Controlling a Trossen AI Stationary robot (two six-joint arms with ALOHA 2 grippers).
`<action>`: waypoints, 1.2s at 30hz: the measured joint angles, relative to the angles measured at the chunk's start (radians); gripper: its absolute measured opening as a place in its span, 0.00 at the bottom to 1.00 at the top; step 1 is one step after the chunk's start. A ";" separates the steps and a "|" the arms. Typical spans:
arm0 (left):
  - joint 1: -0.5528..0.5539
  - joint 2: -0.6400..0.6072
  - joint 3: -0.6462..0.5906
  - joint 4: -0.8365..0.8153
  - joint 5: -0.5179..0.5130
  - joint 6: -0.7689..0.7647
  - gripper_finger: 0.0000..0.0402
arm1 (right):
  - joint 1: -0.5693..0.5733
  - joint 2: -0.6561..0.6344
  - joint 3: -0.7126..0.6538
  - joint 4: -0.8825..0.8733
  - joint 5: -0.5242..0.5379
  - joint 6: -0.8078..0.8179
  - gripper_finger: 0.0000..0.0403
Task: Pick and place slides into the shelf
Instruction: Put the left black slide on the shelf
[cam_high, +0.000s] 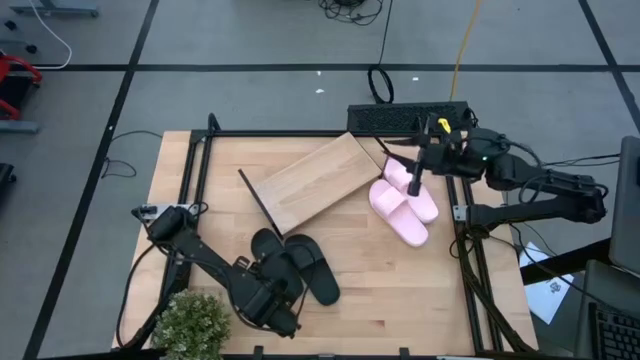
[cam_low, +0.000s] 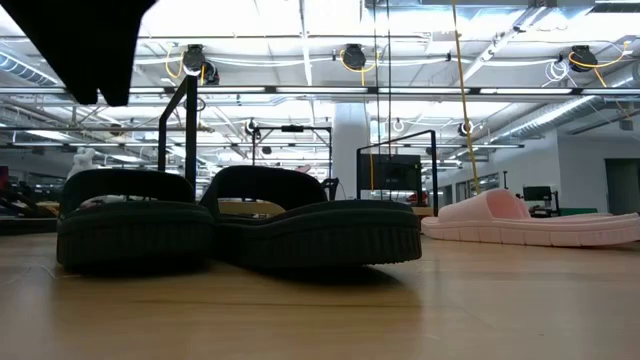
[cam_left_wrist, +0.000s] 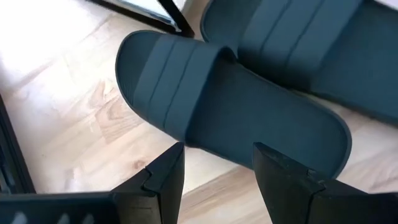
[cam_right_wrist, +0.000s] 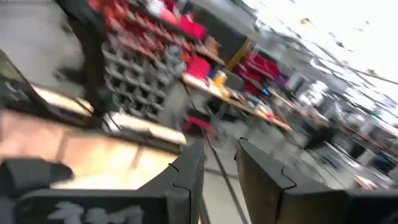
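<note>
Underneath — wooden tabletop (cam_high: 400, 290) (workshop beyond)

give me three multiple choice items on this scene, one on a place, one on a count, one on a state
1. Where does the pink pair lie?
A. beside the shelf, near the right arm
B. on the shelf
C. by the plant

2. How many slides lie on the shelf board?
A. two
B. none
C. four

3. How is the left pincer?
A. shut on a black slide
B. out of sight
C. open, over a black slide

Answers: 1 A, the high view shows them on the table; 2 B, the board is bare; 3 C, its fingers stand apart.
</note>
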 joint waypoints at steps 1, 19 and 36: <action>0.004 -0.002 0.000 0.000 0.001 -0.018 0.46 | 0.000 0.000 -0.016 0.000 0.015 -0.005 0.21; -0.067 -0.250 -0.054 -0.026 0.008 -0.089 0.46 | 0.000 0.000 -0.154 0.137 0.011 -0.136 0.21; 0.000 -0.823 -0.811 0.510 -0.032 -0.079 0.46 | 0.000 -0.017 -0.154 0.322 0.011 -0.109 0.21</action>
